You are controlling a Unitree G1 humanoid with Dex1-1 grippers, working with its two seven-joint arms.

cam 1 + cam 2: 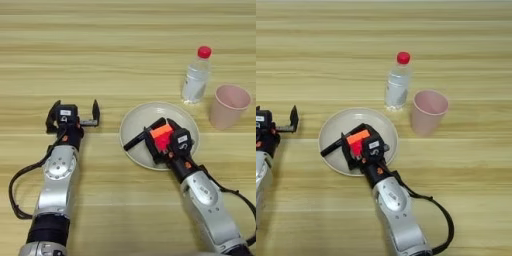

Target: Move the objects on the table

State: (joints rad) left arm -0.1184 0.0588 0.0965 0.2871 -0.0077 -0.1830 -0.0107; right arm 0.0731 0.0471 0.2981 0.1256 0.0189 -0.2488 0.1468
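Observation:
A small puzzle cube (161, 134), showing orange and red faces, sits on a pale round plate (145, 116) in the middle of the table. My right gripper (162, 142) is over the plate, shut on the cube, with one black finger (150, 149) on its left side. A slim black marker pen (134, 142) lies on the plate's left part, its tip near the rim. A pale pink cup (229, 106) stands upright to the right of the plate. My left gripper (73, 115) rests open on the table, left of the plate and holding nothing.
A clear plastic bottle (196, 75) with a red cap stands upright just behind the plate, close to the left of the cup. Black cables trail from both arms near the front edge of the wooden table (100, 50).

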